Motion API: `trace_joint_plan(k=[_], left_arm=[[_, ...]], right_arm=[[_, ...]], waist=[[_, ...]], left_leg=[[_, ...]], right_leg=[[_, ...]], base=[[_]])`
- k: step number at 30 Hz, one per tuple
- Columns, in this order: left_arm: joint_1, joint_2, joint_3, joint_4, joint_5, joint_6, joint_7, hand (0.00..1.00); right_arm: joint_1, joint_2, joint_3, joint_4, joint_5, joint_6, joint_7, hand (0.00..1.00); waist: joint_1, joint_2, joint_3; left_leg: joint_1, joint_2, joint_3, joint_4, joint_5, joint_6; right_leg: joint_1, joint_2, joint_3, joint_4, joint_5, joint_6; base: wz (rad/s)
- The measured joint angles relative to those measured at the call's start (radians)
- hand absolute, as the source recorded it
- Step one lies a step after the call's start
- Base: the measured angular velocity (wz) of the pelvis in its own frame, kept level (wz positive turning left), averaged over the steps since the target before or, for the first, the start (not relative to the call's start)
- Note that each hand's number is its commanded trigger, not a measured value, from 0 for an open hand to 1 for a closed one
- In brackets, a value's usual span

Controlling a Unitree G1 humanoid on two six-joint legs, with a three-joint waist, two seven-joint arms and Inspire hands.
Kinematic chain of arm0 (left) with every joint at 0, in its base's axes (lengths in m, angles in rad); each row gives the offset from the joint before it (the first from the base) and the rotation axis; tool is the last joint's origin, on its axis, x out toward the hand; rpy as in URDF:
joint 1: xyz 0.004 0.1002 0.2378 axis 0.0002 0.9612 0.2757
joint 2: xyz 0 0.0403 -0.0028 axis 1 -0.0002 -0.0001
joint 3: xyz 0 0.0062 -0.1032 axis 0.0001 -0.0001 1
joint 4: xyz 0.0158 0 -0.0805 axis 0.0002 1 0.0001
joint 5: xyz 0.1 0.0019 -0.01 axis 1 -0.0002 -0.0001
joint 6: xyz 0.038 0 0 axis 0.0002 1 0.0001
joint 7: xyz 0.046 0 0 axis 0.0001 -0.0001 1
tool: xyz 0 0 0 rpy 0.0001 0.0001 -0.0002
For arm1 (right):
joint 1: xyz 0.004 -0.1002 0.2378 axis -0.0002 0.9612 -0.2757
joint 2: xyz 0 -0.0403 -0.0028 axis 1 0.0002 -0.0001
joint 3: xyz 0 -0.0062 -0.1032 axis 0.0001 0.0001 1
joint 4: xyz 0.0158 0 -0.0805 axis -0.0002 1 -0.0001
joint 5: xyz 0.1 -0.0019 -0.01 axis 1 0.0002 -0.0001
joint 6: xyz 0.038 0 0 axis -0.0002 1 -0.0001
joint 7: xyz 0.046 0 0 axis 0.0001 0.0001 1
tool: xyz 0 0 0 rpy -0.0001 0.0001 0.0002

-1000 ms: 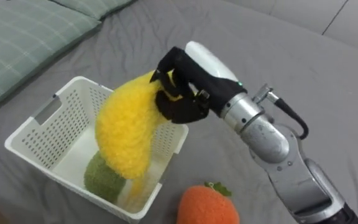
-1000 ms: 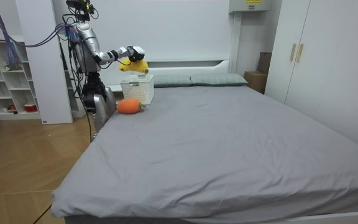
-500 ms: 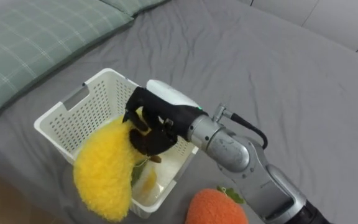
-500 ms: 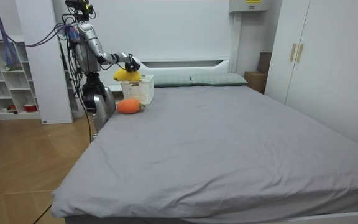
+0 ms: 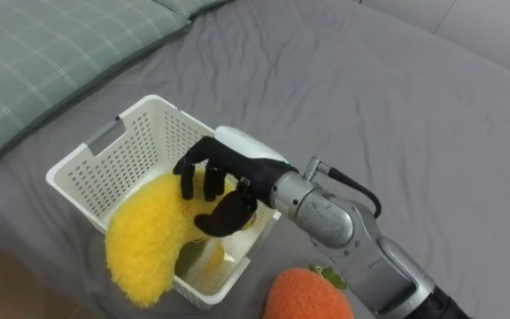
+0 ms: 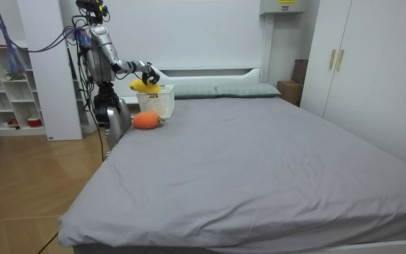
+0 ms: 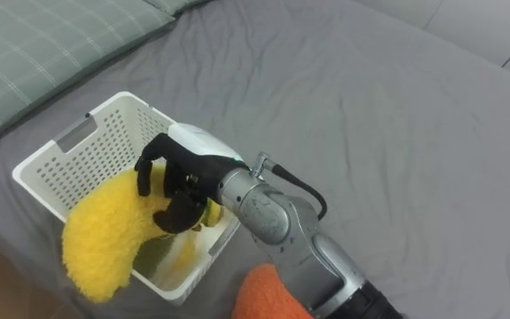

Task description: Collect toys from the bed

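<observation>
Your right hand (image 5: 215, 182) has its fingers spread and loose, gripping nothing. Just under its fingertips, the yellow plush toy (image 5: 149, 239) lies in the white basket (image 5: 104, 142) but droops over the rim. If a finger snags it as you lift, it could tumble out. The orange toy (image 5: 308, 297) lies partly hidden beneath your forearm.
</observation>
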Motion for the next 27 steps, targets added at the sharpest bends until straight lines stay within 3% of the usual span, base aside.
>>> trace_joint_plan(k=[14, 18, 23, 27], left_arm=[[0.001, -0.002, 0.003, 0.0, -0.001, 0.001, 0.0, 0.0], [0.007, -0.012, 0.031, 0.016, -0.003, -0.001, 0.002, 0.0], [0.025, -0.019, 0.059, 0.03, -0.003, -0.001, 0.004, 0.0], [0.063, -0.02, 0.08, 0.008, -0.002, 0.0, 0.004, 0.0]], right_arm=[[0.0, -0.026, -0.036, -0.001, -0.03, 0.0, -0.013, 0.0], [0.004, -0.026, -0.101, -0.006, -0.018, -0.002, -0.033, 0.0], [0.007, -0.028, -0.193, -0.007, 0.032, -0.025, -0.075, 0.0], [0.009, -0.03, -0.283, -0.023, 0.059, -0.027, -0.124, 0.0]], waist=[[-0.026, 0.008, 0.003], [-0.035, 0.02, 0.0022], [-0.074, 0.031, 0.0009], [-0.114, 0.045, -0.0082]], left_leg=[[0.004, 0.001, 0.007, -0.003, 0.0, 0.0], [0.022, 0.002, 0.021, -0.005, 0.001, 0.001], [0.02, 0.003, 0.023, -0.003, 0.001, 0.0], [0.029, 0.005, 0.04, -0.004, 0.0, 0.001]], right_leg=[[-0.001, 0.0, 0.006, 0.0, 0.0, 0.0], [0.004, 0.001, 0.033, 0.001, 0.0, 0.0], [0.004, 0.002, 0.039, 0.002, 0.0, 0.0], [0.001, 0.002, 0.056, 0.002, 0.0, 0.0]], base=[[-0.02], [-0.1], [-0.02], [-0.09]])
